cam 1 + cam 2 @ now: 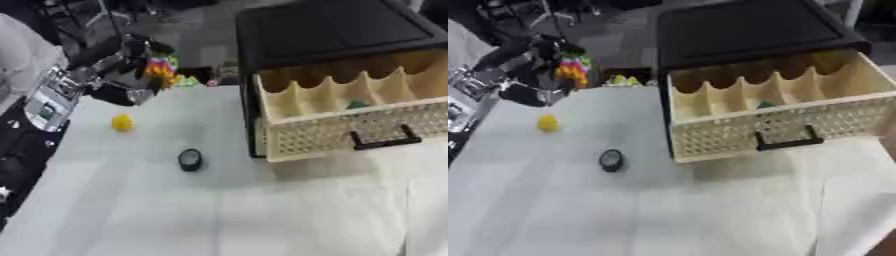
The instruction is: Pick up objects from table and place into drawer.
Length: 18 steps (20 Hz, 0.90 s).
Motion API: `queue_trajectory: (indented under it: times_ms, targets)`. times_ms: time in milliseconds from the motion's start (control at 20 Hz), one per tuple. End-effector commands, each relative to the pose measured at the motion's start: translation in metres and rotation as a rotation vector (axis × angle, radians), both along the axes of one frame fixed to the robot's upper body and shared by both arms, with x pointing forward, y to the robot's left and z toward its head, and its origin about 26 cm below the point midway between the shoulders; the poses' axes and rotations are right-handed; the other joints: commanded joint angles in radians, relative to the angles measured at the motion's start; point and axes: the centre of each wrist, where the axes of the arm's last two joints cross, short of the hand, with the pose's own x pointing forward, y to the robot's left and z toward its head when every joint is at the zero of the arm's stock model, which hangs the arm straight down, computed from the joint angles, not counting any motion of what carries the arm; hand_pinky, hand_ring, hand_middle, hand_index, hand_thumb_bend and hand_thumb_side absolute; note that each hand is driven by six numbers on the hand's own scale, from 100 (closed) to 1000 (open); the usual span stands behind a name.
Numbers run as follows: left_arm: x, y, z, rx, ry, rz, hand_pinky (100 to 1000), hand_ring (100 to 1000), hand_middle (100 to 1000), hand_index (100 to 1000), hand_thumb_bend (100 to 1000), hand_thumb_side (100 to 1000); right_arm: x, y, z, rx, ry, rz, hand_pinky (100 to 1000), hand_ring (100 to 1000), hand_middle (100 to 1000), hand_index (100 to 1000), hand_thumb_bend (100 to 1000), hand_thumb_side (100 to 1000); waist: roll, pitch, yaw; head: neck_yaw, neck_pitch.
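While the cream drawer (350,125) is standing pulled out from its black cabinet (332,30) at the right of the white counter (219,210), the robot's left hand (131,70) is hovering at the far left edge of the counter, above its surface. Its dark fingers are curling around a multicoloured object (162,67) (bright bands of red, yellow and green; its exact shape is too blurred to make out). Whether the object is touching the counter cannot be told.

Inside the drawer, wavy dividers are splitting the space into several compartments, and a small green thing (355,104) is lying in one of the middle ones. A black handle (385,140) is sitting on the drawer's perforated front.

Two more items are resting on the counter, well apart from the drawer: a small yellow object (122,122) near the left side, and a dark round object (190,159) nearer the middle, closer to the viewer. They are lying apart from each other. The right hand is not appearing in either view.
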Motion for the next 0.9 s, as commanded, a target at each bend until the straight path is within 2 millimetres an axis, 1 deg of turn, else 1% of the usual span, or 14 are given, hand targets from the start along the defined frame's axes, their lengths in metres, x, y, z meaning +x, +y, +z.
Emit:
queue_trajectory:
  times_ms: [50, 250, 450, 700, 900]
  targets:
    - [-0.01, -0.005, 0.028, 0.118, -0.056, -0.134, 100, 310, 271, 846, 100, 253, -0.004, 0.003, 0.005, -0.001, -0.013, 0.0, 100, 297, 277, 569, 931, 830, -0.008, -0.035, 0.003, -0.013, 0.019]
    - [-0.015, -0.023, 0.038, 0.076, -0.043, -0.215, 100, 311, 272, 835, 100, 259, -0.003, 0.005, 0.002, 0.012, 0.015, -0.004, 100, 296, 276, 568, 926, 839, -0.011, -0.065, 0.007, -0.033, 0.045]
    - [-0.018, -0.044, 0.044, 0.023, 0.005, -0.289, 100, 309, 272, 820, 100, 266, -0.003, 0.008, 0.0, 0.02, 0.033, -0.004, 106, 298, 278, 568, 921, 848, -0.016, -0.088, 0.011, -0.043, 0.057]
    - [-0.02, -0.067, 0.05, -0.031, 0.061, -0.364, 100, 307, 270, 814, 100, 274, -0.003, 0.011, -0.002, 0.029, 0.045, 0.001, 122, 300, 281, 569, 914, 862, -0.019, -0.108, 0.01, -0.043, 0.064]
    - [-0.022, -0.082, 0.053, -0.051, 0.077, -0.408, 100, 307, 271, 811, 100, 276, -0.002, 0.013, -0.003, 0.035, 0.048, 0.004, 123, 299, 280, 568, 913, 865, -0.02, -0.115, 0.009, -0.041, 0.066]
